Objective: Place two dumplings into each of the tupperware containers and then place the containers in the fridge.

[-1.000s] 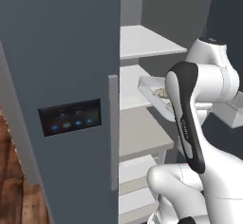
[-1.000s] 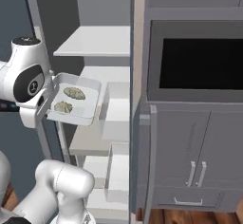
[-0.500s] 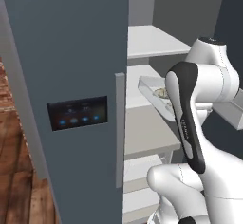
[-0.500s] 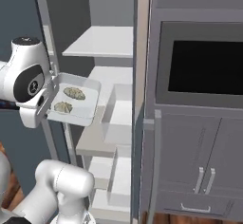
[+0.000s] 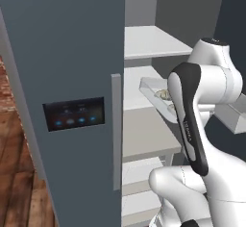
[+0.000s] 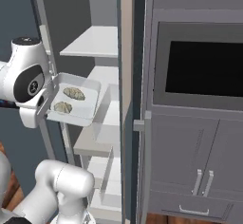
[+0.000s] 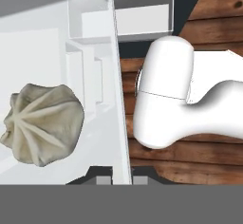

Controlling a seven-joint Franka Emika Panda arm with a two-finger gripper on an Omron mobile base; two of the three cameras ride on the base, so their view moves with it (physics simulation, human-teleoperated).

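My gripper [image 6: 43,108] is shut on the left rim of the larger whitish tupperware container [image 6: 90,105], which it holds level in front of the open fridge [image 6: 95,42], just outside the middle shelf. Two dumplings [image 6: 74,93] lie side by side in the container. In the left base view the container [image 5: 150,86] and one dumpling [image 5: 162,94] peek out from behind my arm, beside the fridge door [image 5: 72,53]. In the hand view my gripper [image 7: 117,179] clamps the container wall [image 7: 118,99], with a dumpling [image 7: 42,123] close by.
The fridge's white shelves [image 5: 149,43] stand bare behind the container. The open door with its black lit panel [image 5: 74,114] and long handle [image 5: 116,130] stands on the left. A dark oven opening [image 6: 204,69] and grey cabinets [image 6: 190,171] stand right of the fridge. Wooden floor [image 5: 19,173] lies below.
Both base views have shifted slightly against the fridge, so the camera moved. The container with its dumplings stays in the shut gripper, unchanged relative to the arm.
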